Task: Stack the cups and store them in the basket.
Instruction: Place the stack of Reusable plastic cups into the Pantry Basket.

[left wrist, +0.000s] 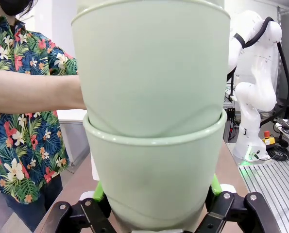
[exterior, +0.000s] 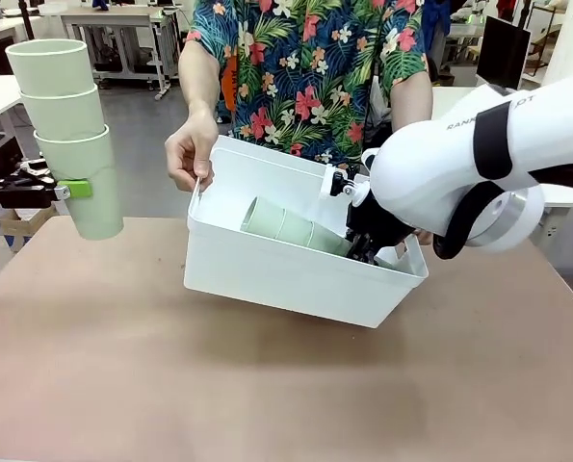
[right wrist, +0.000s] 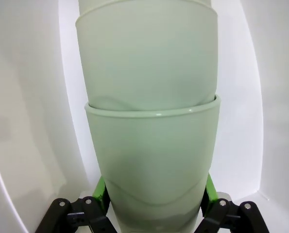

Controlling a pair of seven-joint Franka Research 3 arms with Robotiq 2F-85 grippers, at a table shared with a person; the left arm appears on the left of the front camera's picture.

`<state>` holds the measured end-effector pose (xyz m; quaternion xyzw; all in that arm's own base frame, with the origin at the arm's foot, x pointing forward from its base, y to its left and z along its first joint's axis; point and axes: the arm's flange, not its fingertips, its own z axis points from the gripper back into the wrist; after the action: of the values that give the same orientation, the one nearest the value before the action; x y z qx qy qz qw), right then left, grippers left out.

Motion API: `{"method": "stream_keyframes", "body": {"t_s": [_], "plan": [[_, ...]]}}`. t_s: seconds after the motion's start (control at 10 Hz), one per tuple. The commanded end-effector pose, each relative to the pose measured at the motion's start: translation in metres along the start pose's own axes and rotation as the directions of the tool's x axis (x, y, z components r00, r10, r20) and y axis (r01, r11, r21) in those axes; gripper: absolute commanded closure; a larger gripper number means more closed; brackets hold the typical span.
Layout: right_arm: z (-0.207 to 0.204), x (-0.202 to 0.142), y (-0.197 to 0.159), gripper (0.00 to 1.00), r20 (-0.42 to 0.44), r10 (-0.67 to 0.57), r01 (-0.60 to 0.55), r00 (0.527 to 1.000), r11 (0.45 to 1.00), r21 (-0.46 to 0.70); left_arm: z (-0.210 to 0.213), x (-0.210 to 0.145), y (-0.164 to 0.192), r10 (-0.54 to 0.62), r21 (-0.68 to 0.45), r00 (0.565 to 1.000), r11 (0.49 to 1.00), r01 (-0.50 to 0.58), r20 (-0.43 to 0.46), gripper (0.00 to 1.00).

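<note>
The left fingers [exterior: 74,189] gripped the bottom cup of a three-cup stack [exterior: 67,115], upright at the upper left of the frame and clear of the tabletop [exterior: 170,375]. At centre, the right fingers [right wrist: 100,190] were clamped on a second nested stack [exterior: 288,227] lying inside the basket [exterior: 286,279]. A person's hand [exterior: 188,154] held the basket by its upper left rim, tipped toward the camera.

We judged the tilt to be the main hazard. Once let go, the lying stack could slide or roll toward the low wall, and a slip of the hand would drop the basket against the arm inside it. The right arm could also catch the rim as it backed out. On the left, only the lowest cup was pinched, so the two nested above could slide out if the stack were laid over too sharply. Both arms needing the same basket made a clash possible.

The front view gave us the tilt, the holding hand and the count of three. It hid the right fingers' hold behind the arm. The right wrist view showed green pads on both sides of the lowest cup, with white walls close around. The left wrist view showed the pads seated low on its cup, with the person's forearm [left wrist: 35,91] behind.
</note>
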<state>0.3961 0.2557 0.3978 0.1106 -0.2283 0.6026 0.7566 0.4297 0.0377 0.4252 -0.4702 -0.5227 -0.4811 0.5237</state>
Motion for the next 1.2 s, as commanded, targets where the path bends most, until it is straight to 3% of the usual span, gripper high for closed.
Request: {"method": "stream_keyframes", "body": {"t_s": [0.0,0.2,0.3,0.7,1.1], "plan": [[0.006,0.003,0.009,0.13,-0.028,-0.014,0.013,1.0,1.0,-0.019,-0.001,0.004,-0.002,-0.011,-0.004,1.0,1.0,0.011,0.004,0.13],[0.008,0.001,0.009,0.13,-0.046,-0.005,0.004,0.999,1.0,-0.019,-0.001,0.004,-0.002,-0.011,-0.004,1.0,1.0,0.011,0.004,0.13],[0.011,0.0,0.012,0.0,-0.043,-0.009,0.007,0.999,1.0,-0.026,-0.001,0.004,-0.002,-0.011,-0.004,1.0,1.0,0.011,0.004,0.13],[0.026,0.001,0.012,0.0,-0.002,-0.021,0.02,1.0,0.999,-0.037,-0.001,0.004,-0.002,-0.011,-0.004,1.0,1.0,0.011,0.004,0.13],[0.087,0.002,-0.014,0.0,0.154,-0.062,0.066,0.986,0.998,-0.02,-0.001,0.004,-0.002,-0.011,-0.004,1.0,1.0,0.011,0.004,0.13]]}}
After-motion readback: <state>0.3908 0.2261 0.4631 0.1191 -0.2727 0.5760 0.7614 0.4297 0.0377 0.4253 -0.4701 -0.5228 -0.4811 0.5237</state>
